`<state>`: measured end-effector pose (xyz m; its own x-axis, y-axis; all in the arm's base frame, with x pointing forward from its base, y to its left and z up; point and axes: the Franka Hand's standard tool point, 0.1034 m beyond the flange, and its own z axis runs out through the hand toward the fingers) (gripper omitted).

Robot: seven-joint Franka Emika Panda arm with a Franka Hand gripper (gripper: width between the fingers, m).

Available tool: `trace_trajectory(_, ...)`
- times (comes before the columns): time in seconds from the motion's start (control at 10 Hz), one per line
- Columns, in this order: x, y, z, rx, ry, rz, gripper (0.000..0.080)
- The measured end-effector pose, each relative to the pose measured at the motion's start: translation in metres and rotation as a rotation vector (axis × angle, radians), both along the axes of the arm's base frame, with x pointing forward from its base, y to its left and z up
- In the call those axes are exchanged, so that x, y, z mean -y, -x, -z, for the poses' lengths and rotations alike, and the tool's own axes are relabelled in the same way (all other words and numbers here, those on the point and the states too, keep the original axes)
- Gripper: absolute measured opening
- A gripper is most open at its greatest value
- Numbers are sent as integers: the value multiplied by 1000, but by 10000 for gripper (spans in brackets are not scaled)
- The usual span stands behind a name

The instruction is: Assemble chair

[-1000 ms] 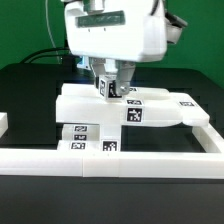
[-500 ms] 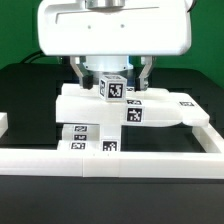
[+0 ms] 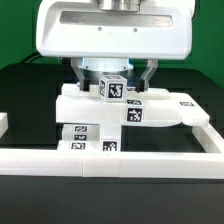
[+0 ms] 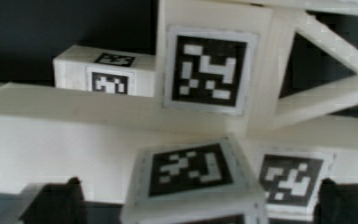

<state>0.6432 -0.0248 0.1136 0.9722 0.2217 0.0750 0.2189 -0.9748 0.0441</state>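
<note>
The chair parts are matte white with black-and-white tags. A small tagged cube (image 3: 114,89) stands on the flat slab (image 3: 165,108) of the part-built chair. More tagged parts (image 3: 80,135) lie in front of it. My gripper (image 3: 113,75) hangs straight over the cube, open, with one finger (image 3: 80,72) on each side and a gap to both. In the wrist view the cube (image 4: 197,172) sits between the dark fingertips (image 4: 51,205). Beyond it are a tagged panel (image 4: 208,65) and another small cube (image 4: 105,75).
The long low white border wall (image 3: 110,162) runs along the front and turns back at the exterior view's right (image 3: 207,128). A short white block (image 3: 3,124) shows at the left edge. The table top is black.
Between one second and half a second ago my hand turned about a quarter turn over the cube and its fingers now stand wide apart. Since then my hand has tilted a little.
</note>
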Motion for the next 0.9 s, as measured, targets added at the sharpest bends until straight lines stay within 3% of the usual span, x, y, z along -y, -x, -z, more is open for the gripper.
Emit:
trace_trajectory(0.2, 2, 0, 0, 0, 0, 3, 397)
trace_trajectory(0.3, 2, 0, 0, 1, -1, 7, 397)
trace_trajectory(0.4, 2, 0, 0, 1, -2, 26, 275)
trace_trajectory(0.5, 2, 0, 0, 1, -3, 27, 275)
trace_trajectory(0.9, -2, -2, 1, 39, -60, 532, 273)
